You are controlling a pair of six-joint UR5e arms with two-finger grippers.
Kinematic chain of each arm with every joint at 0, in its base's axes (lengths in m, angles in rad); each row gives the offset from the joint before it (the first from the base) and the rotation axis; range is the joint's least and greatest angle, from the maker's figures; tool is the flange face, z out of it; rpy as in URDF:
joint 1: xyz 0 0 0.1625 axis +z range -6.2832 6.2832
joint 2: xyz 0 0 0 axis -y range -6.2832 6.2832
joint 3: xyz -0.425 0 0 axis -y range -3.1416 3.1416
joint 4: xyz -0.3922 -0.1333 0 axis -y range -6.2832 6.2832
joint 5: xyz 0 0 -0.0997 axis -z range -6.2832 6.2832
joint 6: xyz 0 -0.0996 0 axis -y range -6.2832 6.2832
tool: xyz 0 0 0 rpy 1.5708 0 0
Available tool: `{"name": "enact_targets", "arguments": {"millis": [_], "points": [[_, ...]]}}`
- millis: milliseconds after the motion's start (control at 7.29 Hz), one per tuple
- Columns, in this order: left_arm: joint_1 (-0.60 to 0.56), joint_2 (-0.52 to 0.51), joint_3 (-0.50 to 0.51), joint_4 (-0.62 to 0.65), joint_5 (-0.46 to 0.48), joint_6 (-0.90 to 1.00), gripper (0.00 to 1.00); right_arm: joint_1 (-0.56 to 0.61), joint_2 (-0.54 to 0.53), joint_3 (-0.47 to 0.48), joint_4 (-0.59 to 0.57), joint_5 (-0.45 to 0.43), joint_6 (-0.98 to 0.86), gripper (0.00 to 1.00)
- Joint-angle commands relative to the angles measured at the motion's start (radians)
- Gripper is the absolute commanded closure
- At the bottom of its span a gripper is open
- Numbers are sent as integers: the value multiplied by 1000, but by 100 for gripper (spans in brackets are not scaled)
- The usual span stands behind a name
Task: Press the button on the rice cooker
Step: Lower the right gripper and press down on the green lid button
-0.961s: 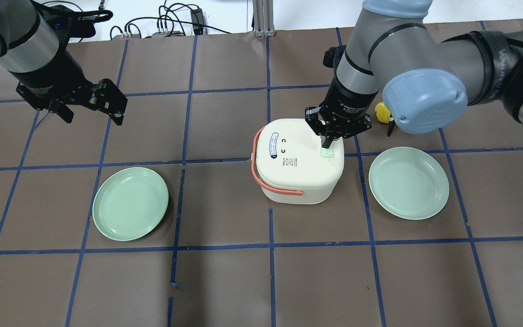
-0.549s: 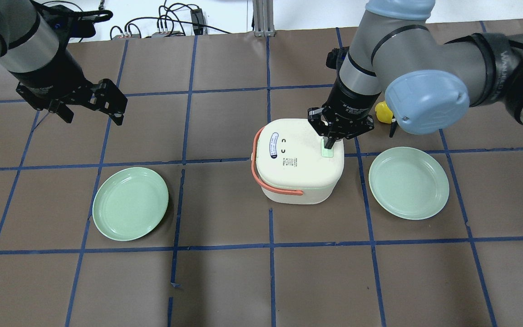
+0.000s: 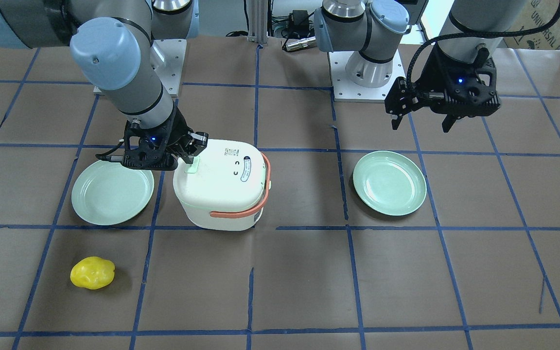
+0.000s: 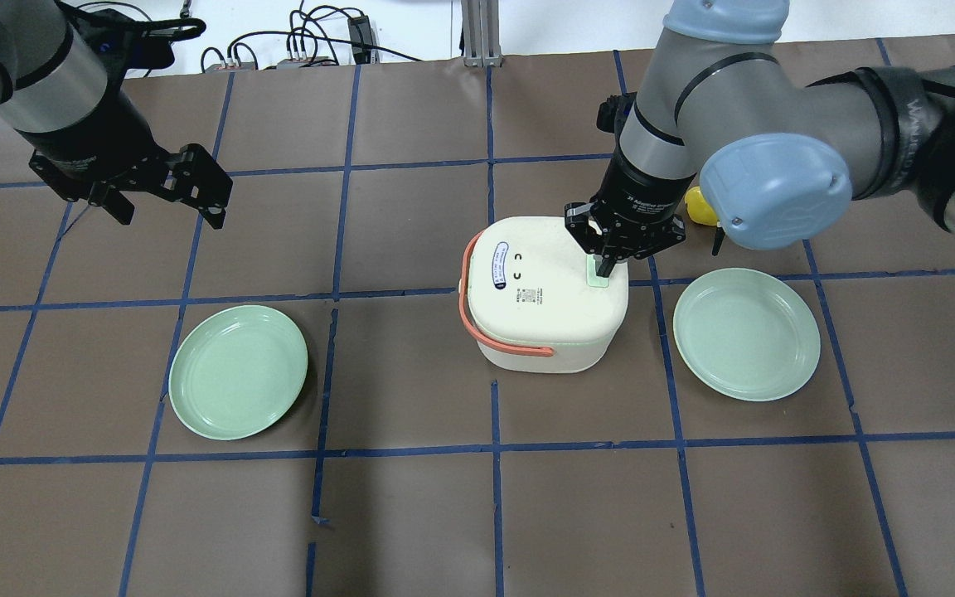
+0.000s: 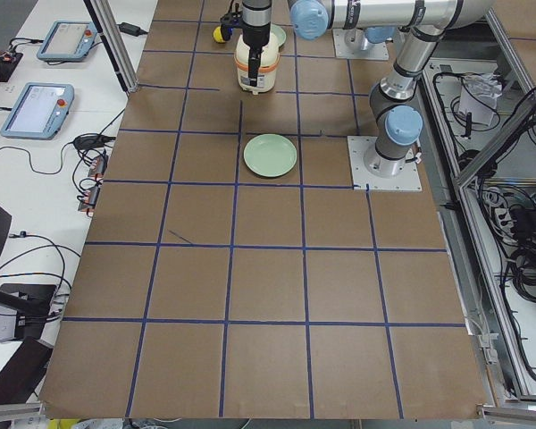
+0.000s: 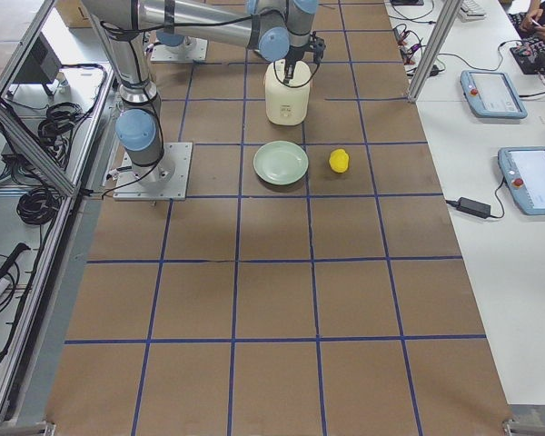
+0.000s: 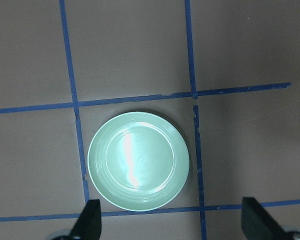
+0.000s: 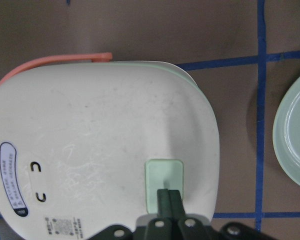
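The smooth, cream, rounded-square plastic rice cooker (image 4: 540, 307) with a salmon handle (image 4: 462, 290) stands on the brown papered bench (image 4: 411, 514) between two round pale-green plates (image 4: 239, 371) (image 4: 747, 333), the right jaws clenched together, tips on the flat rectangular pale-green button (image 8: 164, 172) at its lid edge, the left jaws released, well apart on the cooker's left.

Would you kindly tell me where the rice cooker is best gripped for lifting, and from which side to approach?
Probably by its orange handle, which lies folded down around the lid's edge on the side of the rice cooker facing the left arm. The open left gripper could descend from above there; the body looks too wide and rounded to pinch.
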Motion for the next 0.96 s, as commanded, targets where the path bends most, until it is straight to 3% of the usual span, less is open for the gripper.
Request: {"name": "enact_targets", "arguments": {"millis": [0,824], "points": [[0,0,0,0,0,1,0,2,1,1,0,4,9,91],[0,0,0,0,0,1,0,4,14,1,0,4,3,91]]}}
